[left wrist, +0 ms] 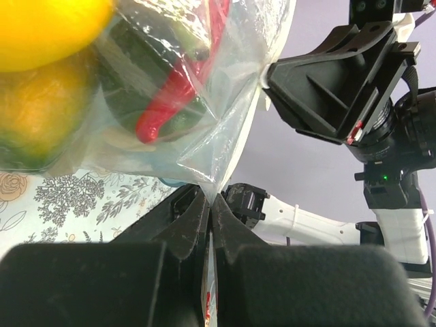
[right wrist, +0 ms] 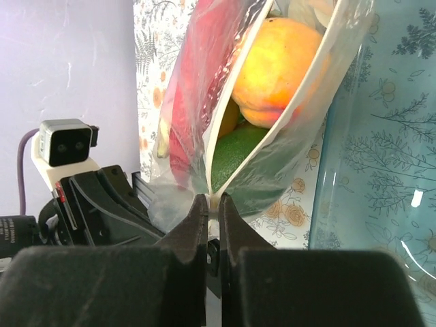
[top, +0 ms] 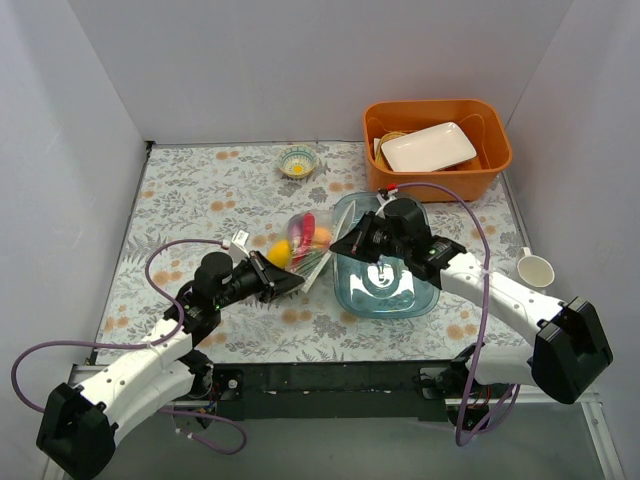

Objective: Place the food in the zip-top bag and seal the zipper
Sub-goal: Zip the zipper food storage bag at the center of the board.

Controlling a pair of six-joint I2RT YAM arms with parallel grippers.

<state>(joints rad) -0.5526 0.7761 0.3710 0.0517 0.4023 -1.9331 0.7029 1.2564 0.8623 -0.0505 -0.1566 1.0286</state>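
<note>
The clear zip-top bag [top: 303,245] hangs above the floral table between the two arms, full of food: a yellow lemon [left wrist: 48,27], a red chilli [left wrist: 174,92], an orange peach [right wrist: 276,65], green limes [right wrist: 235,153]. My left gripper [left wrist: 210,197] is shut on the bag's lower corner. My right gripper [right wrist: 212,204] is shut on the whitish zipper [right wrist: 300,102] at the end of the mouth, whose two strips stand parted above the jaws. In the top view the left gripper [top: 292,284] is at the bag's near corner and the right gripper at its right edge.
The clear blue tray [top: 385,270] sits right of the bag, under the right arm. An orange bin [top: 435,150] with a white plate stands back right. A small bowl [top: 297,161] is at the back; a white cup [top: 535,270] at the right.
</note>
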